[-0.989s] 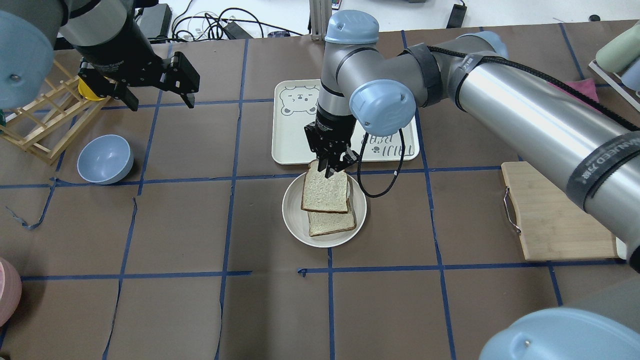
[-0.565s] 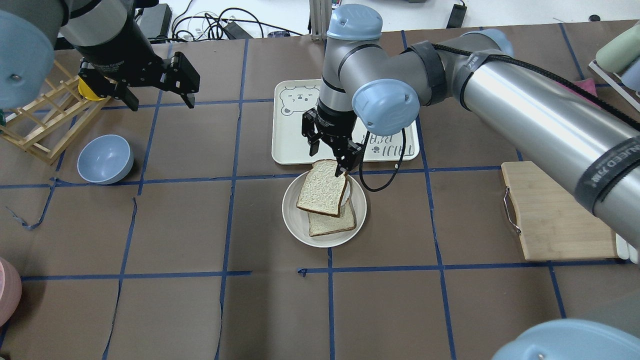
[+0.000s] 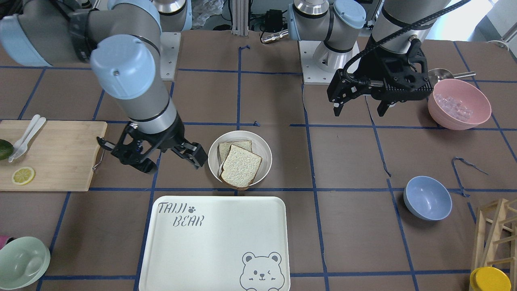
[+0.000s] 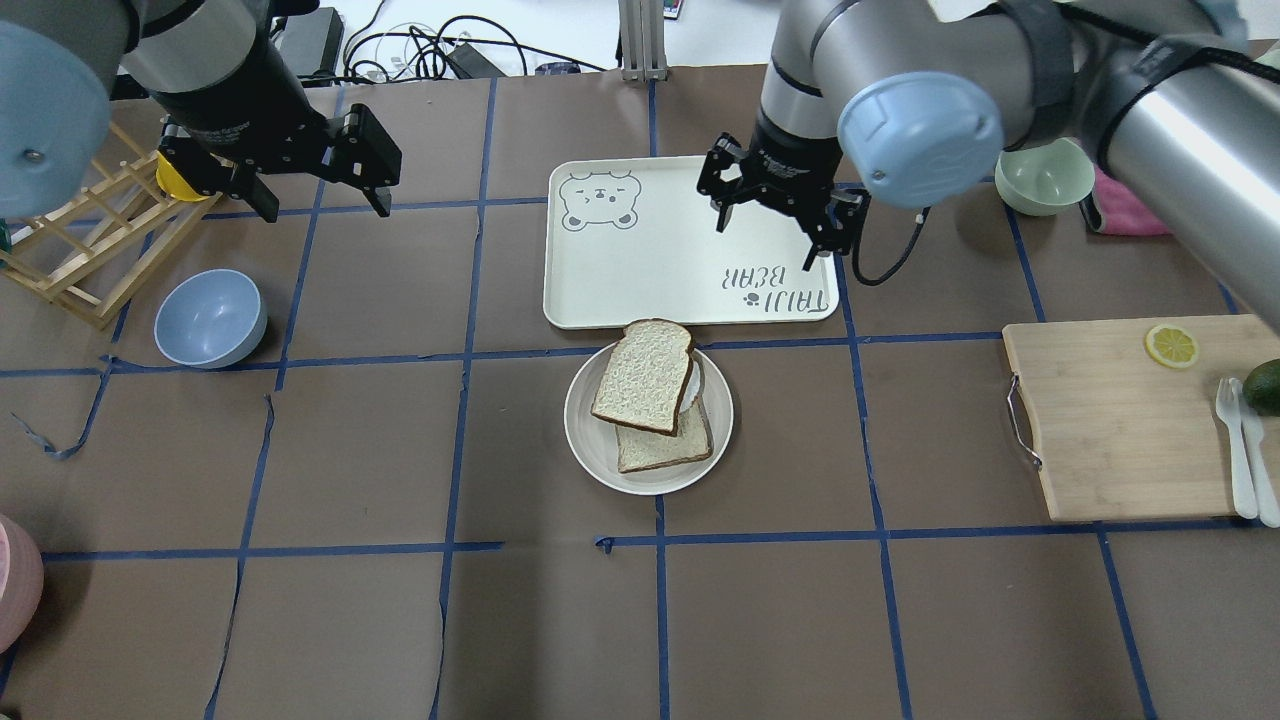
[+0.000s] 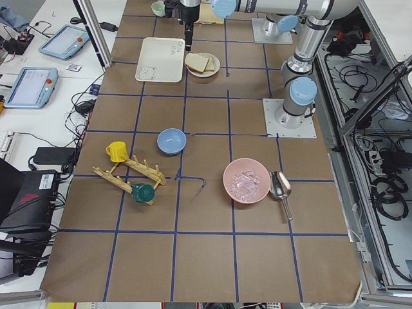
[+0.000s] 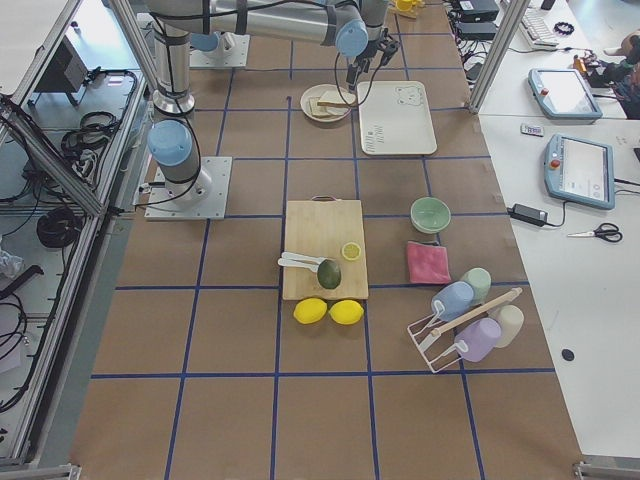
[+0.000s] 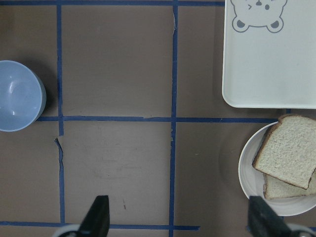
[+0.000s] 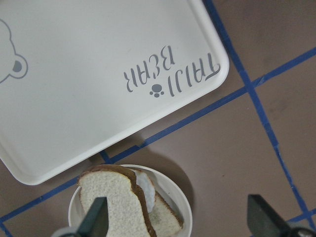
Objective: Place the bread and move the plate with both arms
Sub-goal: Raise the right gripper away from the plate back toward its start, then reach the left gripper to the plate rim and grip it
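The bread (image 4: 642, 375), a large dark-crusted slice, lies tilted on a smaller pale slice (image 4: 665, 448) on the round cream plate (image 4: 590, 440); its rounded top overhangs the plate's far rim. My right gripper (image 4: 778, 228) is open and empty, raised over the right part of the tray, apart from the bread. My left gripper (image 4: 325, 200) is open and empty, raised far to the left. The bread (image 3: 241, 166) and plate (image 3: 264, 155) also show in the front view, between the right gripper (image 3: 167, 161) and the left gripper (image 3: 358, 110). The right wrist view shows the bread (image 8: 111, 197) below.
A cream bear tray (image 4: 640, 270) lies just beyond the plate. A blue bowl (image 4: 210, 318) and wooden rack (image 4: 90, 250) are at the left. A cutting board (image 4: 1110, 440) and green bowl (image 4: 1045, 175) are at the right. A pink bowl (image 3: 458, 103) stands near the left arm.
My right gripper has opened, let go of the bread and moved up and back to the right, over the tray. The bread now rests on the smaller slice. The left arm has not moved.
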### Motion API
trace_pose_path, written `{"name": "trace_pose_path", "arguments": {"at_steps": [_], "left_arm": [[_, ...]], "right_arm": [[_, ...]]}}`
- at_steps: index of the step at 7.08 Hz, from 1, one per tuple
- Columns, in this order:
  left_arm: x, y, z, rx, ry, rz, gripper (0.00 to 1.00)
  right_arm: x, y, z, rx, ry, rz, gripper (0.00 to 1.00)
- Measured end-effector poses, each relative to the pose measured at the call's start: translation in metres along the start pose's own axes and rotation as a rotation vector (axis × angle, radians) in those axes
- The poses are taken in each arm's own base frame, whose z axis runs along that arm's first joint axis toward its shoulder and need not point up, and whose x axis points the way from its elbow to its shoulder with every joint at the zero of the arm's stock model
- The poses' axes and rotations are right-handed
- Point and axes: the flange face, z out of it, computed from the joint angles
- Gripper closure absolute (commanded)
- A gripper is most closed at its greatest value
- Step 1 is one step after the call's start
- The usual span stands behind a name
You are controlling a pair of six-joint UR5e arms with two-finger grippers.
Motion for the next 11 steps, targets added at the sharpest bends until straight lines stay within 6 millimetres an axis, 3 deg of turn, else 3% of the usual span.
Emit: {"name": "trace_pose_path", "arguments": {"at_steps": [2, 4, 7, 11], "left_arm": [[0.003, 0.001, 0.0, -0.003, 0.006, -0.001, 0.0], [0.005, 0.002, 0.0, -0.006, 0.023, -0.005, 0.0], [0.005, 0.002, -0.001, -0.003, 0.016, -0.012, 0.0], [-0.001, 0.002, -0.001, -0.009, 0.013, -0.029, 0.0]], "right_arm": [[0.058, -0.02, -0.034, 0.025, 0.086, -0.165, 0.0], [0.096, -0.007, -0.067, -0.015, 0.119, -0.267, 0.0], [0.116, 0.02, -0.09, -0.058, 0.12, -0.332, 0.0], [0.118, 0.03, -0.097, -0.059, 0.112, -0.408, 0.0]]}}
